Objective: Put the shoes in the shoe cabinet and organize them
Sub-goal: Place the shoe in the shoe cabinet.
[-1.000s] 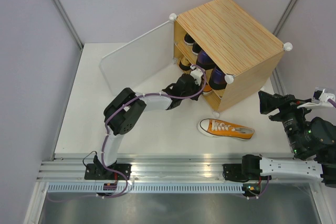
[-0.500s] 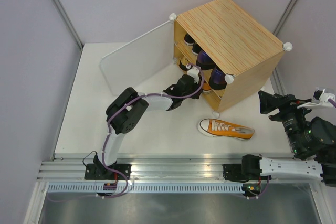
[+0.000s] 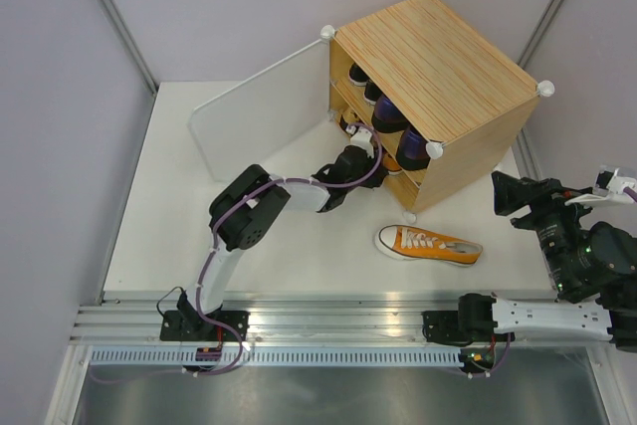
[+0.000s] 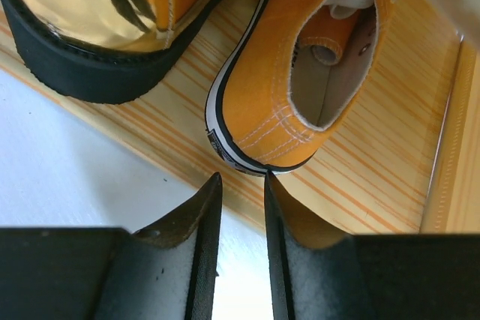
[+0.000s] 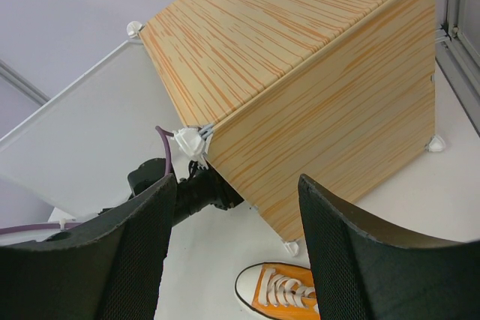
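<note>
The shoe cabinet (image 3: 438, 57) stands at the back right with its white door (image 3: 259, 121) swung open. My left gripper (image 3: 370, 148) reaches into its lower opening. In the left wrist view the gripper (image 4: 240, 177) is slightly open with nothing between its fingers, its tips just short of the heel of an orange sneaker (image 4: 277, 110) that rests on the cabinet floor (image 4: 375, 162). A gold pump (image 4: 82, 5) sits to its left. The second orange sneaker (image 3: 428, 244) lies on the table in front of the cabinet. My right gripper (image 3: 506, 196) hovers wide open and empty at the right.
Dark purple loafers (image 3: 390, 114) and black sneakers (image 3: 360, 75) show inside the cabinet. From the right wrist, the cabinet's side (image 5: 337, 110) fills the view, with the loose sneaker's toe (image 5: 281, 294) below. Metal rails (image 3: 328, 320) run along the near edge.
The left gripper's fingers have parted a little and its arm has shifted slightly toward the cabinet. The right arm and the sneaker on the table have not moved.
</note>
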Motion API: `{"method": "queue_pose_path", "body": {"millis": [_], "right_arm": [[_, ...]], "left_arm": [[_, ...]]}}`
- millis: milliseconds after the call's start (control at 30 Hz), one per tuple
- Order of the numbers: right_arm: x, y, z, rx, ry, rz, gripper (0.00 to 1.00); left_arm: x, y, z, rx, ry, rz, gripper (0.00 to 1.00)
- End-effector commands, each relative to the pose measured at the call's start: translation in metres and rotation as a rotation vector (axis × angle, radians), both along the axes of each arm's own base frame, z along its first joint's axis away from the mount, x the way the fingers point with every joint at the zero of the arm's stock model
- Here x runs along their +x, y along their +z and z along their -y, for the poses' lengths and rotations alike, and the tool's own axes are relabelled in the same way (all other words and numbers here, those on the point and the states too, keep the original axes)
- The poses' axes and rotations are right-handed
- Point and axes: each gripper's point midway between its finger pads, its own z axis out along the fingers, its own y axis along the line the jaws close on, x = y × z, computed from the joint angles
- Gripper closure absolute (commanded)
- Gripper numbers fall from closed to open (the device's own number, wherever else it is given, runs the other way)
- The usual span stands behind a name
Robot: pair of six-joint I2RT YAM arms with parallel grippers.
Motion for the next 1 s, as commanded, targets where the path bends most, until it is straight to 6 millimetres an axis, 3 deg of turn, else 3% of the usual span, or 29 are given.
{"method": "queue_pose_path", "body": {"millis": [0,233,600,833,967], "right_arm": [[0.000,0.006,0.014,0.034,-0.020,0.006,0.30],[0.000,0.005,0.015,0.040,-0.017,0.006,0.30],[0.000,0.000,0.017,0.063,0.000,0.005,0.30],[0.001,0.000,0.019,0.063,0.000,0.005,0.30],[0.001,-0.001,0.020,0.066,0.003,0.005,0.30]], "left_arm": [[0.016,0.034,0.014,-0.158,0.022,0.031,0.66],[0.019,0.034,0.016,-0.222,0.043,-0.005,0.57],[0.027,0.024,0.020,-0.308,0.066,-0.079,0.56],[0.032,0.024,0.021,-0.340,0.090,-0.098,0.47],[0.035,0.020,0.023,-0.350,0.101,-0.116,0.47]]}}
